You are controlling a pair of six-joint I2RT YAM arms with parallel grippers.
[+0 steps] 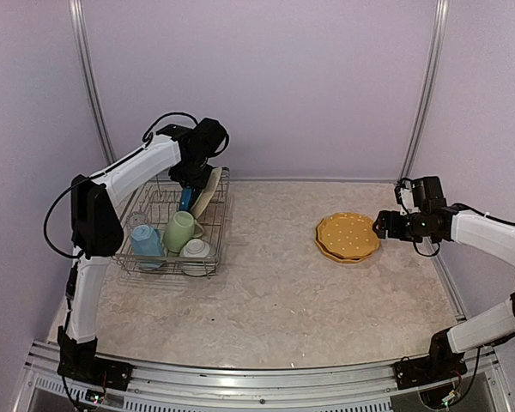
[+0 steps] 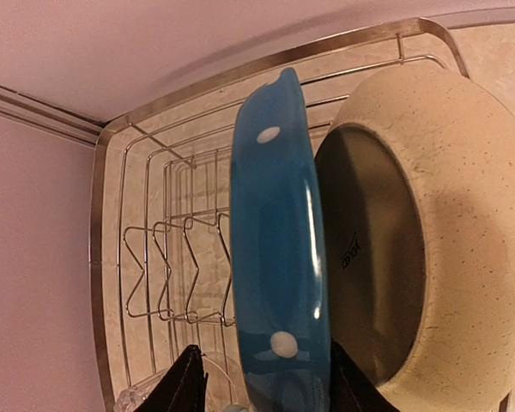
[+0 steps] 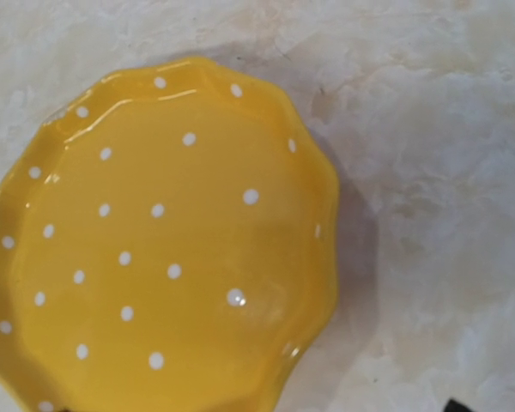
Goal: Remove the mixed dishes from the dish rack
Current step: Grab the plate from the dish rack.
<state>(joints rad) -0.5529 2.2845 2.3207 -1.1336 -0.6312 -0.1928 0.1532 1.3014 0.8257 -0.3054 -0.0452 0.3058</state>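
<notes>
Left gripper (image 2: 266,390) is down at the far end of the dish rack (image 1: 163,271) with its jaws apart, straddling the blue plate (image 2: 275,257). The plate stands on edge right between the two fingers (image 2: 186,386). One finger looks to be up against the plate, but there's a visible gap between the other finger and the plate, so it's around the plate rather than clamped on it.

The cream plate (image 2: 438,215) is just outside the jaws, on the side toward the other arm. It's also on edge and sits tight against the blue one; can't tell if they actually touch.

The other dishes in the rack sit on the near side of that gripper, toward the arm bases: the green mug (image 1: 180,230), the light blue cup (image 1: 146,241) and the small white cup (image 1: 196,249), all bunched close together.

The right gripper (image 1: 383,225) is well away from the rack, sitting right at the edge of the yellow dotted plates (image 1: 348,237) — looks like two stacked flat on the table (image 1: 266,292). Its wrist camera looks straight down at the top plate. Only a tiny dark sliver of finger shows in the corner, so I can't tell whether that one's open or closed, or whether it's touching the plates.
</notes>
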